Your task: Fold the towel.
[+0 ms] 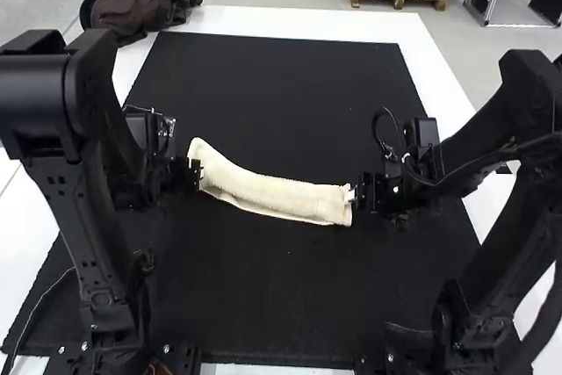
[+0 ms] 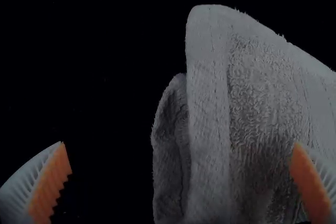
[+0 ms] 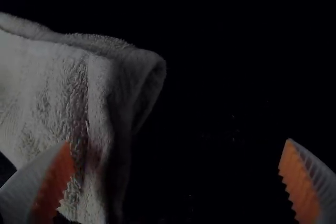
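Observation:
My left gripper (image 1: 195, 175) is at the left end of the cream towel (image 1: 272, 195), and my right gripper (image 1: 355, 194) is at its right end. The towel lies as a long, narrow folded strip on the black mat, its left end angled away from the arms. In the left wrist view, my left gripper (image 2: 179, 158) stands open, with layered edges of the towel (image 2: 262, 87) between and beneath its fingers. Wide apart are the fingers of my right gripper (image 3: 176, 156) in the right wrist view, one over the folded end of the towel (image 3: 58, 87), the other over dark mat.
The black mat (image 1: 281, 85) covers most of the white table (image 1: 430, 50). A dark bag or jacket (image 1: 136, 2) lies at the table's far left corner. Both arms stand at the near side, their forearms flanking the towel.

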`<action>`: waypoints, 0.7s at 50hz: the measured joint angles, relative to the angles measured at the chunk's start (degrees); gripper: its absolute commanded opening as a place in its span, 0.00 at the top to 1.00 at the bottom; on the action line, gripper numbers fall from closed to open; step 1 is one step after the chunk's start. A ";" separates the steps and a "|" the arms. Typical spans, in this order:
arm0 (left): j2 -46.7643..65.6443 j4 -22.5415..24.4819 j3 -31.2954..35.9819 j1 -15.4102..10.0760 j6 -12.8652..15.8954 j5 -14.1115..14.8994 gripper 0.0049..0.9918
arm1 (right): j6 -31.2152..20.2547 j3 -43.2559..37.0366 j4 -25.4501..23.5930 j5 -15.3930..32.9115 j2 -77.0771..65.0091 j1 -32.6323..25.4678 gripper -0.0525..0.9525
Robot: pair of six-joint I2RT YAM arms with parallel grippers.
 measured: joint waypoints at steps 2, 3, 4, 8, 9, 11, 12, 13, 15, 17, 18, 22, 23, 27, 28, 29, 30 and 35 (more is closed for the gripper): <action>-0.76 -0.02 0.00 0.00 -0.28 0.00 0.02 | 0.04 0.33 -0.52 -0.44 -0.07 0.00 0.05; -1.22 -0.02 0.00 0.00 -0.48 0.00 0.02 | 0.09 0.46 -0.70 -0.59 -0.15 0.04 0.05; -1.66 -0.07 0.00 0.00 -0.70 0.00 0.02 | 0.17 0.55 -0.74 -0.66 -0.17 0.11 0.05; -3.82 -0.70 0.07 0.00 -1.53 0.00 0.02 | 0.48 1.36 -1.57 -1.14 -0.55 0.44 0.05; -4.28 -0.98 0.09 0.00 -1.66 0.00 0.02 | 0.55 1.55 -1.75 -1.22 -0.63 0.59 0.05; -5.14 -1.68 0.22 0.00 -1.95 0.00 0.02 | 0.85 2.03 -1.99 -1.40 -0.72 1.11 0.05; -5.44 -1.90 0.33 0.00 -2.03 0.00 0.02 | 0.92 2.19 -1.97 -1.42 -0.72 1.38 0.05; -5.68 -2.23 0.48 0.00 -2.14 0.00 0.02 | 1.09 2.32 -2.01 -1.44 -0.70 1.62 0.05; -6.10 -2.91 0.87 0.00 -2.27 0.00 0.02 | 1.33 2.45 -1.99 -1.46 -0.70 2.16 0.05; -6.45 -3.58 1.33 0.00 -2.43 0.00 0.02 | 1.57 2.49 -1.99 -1.53 -0.70 2.86 0.05; -6.67 -3.96 1.55 0.00 -2.51 0.00 0.02 | 1.75 2.49 -1.99 -1.60 -0.72 3.15 0.05; -7.41 -5.14 2.23 0.00 -2.58 0.00 0.02 | 2.54 2.49 -1.51 -1.70 -0.72 4.57 0.05; -7.56 -5.33 2.32 0.00 -2.58 0.00 0.02 | 2.69 2.49 -1.25 -1.73 -0.72 4.87 0.05; -8.61 -6.08 2.40 0.00 -2.60 0.00 0.02 | 3.69 2.49 0.33 -1.81 -0.70 6.29 0.05; -8.94 -6.21 2.40 0.00 -2.60 0.00 0.02 | 3.89 2.49 0.63 -1.81 -0.70 6.58 0.05; -9.18 -6.36 2.40 0.00 -2.62 0.00 0.02 | 4.26 2.49 1.11 -1.79 -0.70 6.99 0.05; -9.46 -6.49 2.40 0.00 -2.62 0.00 0.02 | 4.46 2.49 1.33 -1.81 -0.68 7.23 0.05; -10.93 -7.28 2.40 0.00 -2.78 0.00 0.02 | 5.22 2.49 2.14 -1.62 -0.50 8.09 0.05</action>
